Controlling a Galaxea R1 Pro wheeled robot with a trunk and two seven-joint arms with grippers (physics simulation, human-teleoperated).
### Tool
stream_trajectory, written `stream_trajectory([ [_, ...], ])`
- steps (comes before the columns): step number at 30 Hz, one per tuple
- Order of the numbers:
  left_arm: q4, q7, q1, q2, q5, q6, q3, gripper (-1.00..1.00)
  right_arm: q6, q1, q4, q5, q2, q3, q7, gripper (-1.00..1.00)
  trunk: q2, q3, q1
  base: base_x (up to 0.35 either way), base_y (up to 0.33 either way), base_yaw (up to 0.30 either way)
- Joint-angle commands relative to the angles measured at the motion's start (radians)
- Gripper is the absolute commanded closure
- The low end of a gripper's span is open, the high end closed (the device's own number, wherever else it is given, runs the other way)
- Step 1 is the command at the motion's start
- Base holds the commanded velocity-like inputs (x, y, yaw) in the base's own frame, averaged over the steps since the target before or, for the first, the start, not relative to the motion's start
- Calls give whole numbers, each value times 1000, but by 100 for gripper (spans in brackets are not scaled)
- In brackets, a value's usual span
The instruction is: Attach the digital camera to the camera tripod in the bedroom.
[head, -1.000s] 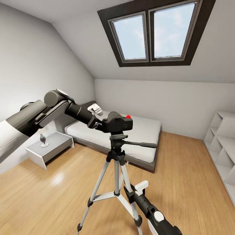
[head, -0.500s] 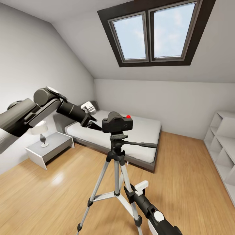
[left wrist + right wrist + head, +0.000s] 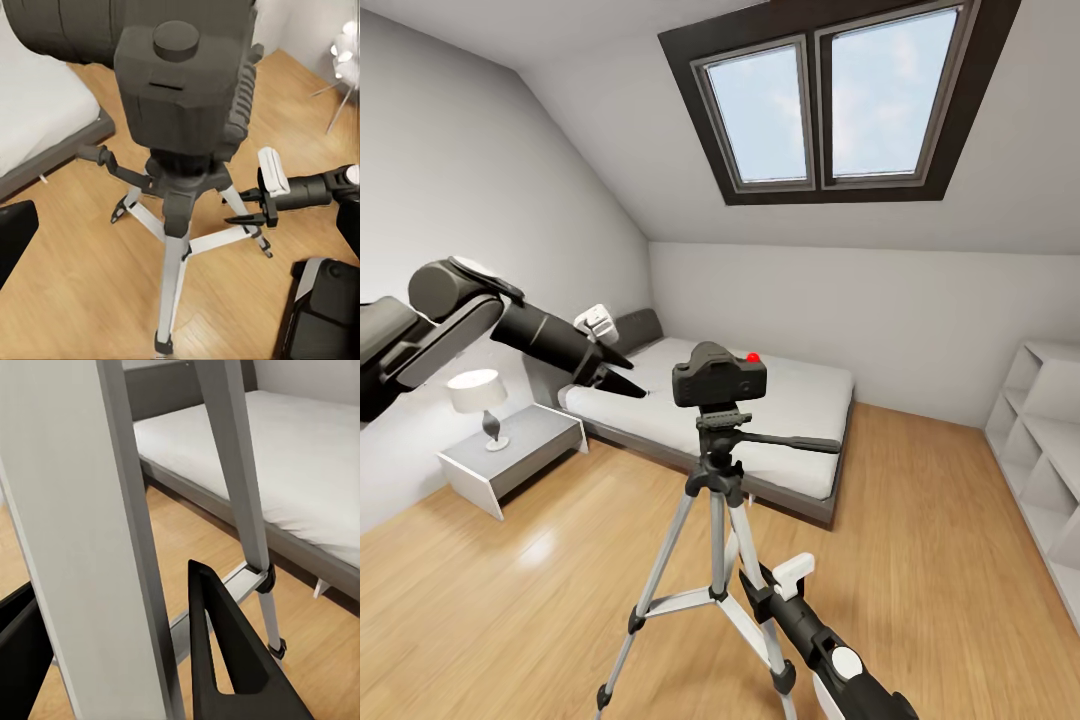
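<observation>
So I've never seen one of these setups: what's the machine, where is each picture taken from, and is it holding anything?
It is a simulated two-armed robot in a bedroom. The head view looks out over both arms. The digital camera sits on the camera tripod, apart from the left gripper, which holds nothing. The left wrist view looks along that arm at the camera's top. The right gripper sits low beside a tripod leg; its wrist view shows the silver legs close up, with one finger on each side of a leg.

One digital camera [image 3: 719, 373], one camera tripod [image 3: 712, 520]
</observation>
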Motion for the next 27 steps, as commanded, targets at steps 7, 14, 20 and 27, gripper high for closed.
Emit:
stream_trajectory([
  [7,-8,-29,-1,76,2,4,15,-100,1,-1,18,87,-1,1,2,-100,-2,-2,1,0,0,0],
  [14,-6,-31,5,112,1,4,42,-100,1,-1,18,87,-1,1,2,-100,-2,-2,1,0,0,0],
  [20,27,49,13,117,-2,4,40,-100,1,-1,18,87,-1,2,2,-100,-2,-2,1,0,0,0],
  [27,200,321,20,84,-1,4,37,-100,-7,-1,18,87,-2,4,4,-100,-2,-2,1,0,0,0],
])
